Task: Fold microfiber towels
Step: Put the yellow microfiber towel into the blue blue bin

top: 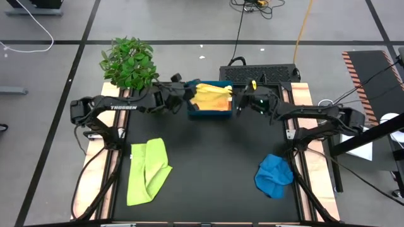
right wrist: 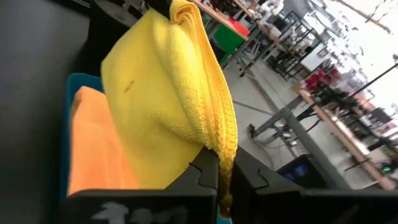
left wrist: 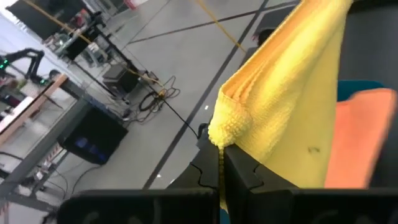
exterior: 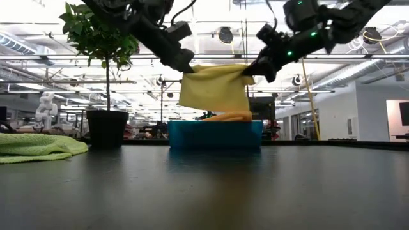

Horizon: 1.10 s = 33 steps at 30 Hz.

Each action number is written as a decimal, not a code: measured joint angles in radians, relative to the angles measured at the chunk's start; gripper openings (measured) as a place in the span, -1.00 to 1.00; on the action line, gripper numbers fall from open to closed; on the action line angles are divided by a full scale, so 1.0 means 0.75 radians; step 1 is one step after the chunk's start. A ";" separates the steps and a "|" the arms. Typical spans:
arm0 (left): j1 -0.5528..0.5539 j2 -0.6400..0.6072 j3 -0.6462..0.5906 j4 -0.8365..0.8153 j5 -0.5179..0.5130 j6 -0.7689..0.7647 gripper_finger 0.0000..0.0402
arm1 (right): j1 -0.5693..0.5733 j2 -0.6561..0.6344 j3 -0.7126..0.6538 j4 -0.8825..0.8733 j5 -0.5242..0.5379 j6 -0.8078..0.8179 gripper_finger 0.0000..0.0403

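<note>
Golden yellow towel [exterior: 214, 86] strung btwn both hands above tray [exterior: 215, 135], left hand [exterior: 185, 66] & right hand [exterior: 250, 71] each pinching a top corner

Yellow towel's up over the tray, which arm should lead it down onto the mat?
Neither clearly: left gripper and right gripper are each shut on a top corner of the yellow towel, level above the teal tray. Move both together.

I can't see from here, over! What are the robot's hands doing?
Left gripper, right gripper: shut on golden yellow microfiber towel. Towel hanging above rigid teal-blue tray. Nothing in the way.
</note>
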 joint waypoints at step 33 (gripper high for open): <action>0.259 0.260 -0.003 0.338 0.205 0.033 -0.97 | -0.264 0.308 0.232 -0.072 -0.033 -0.144 -1.00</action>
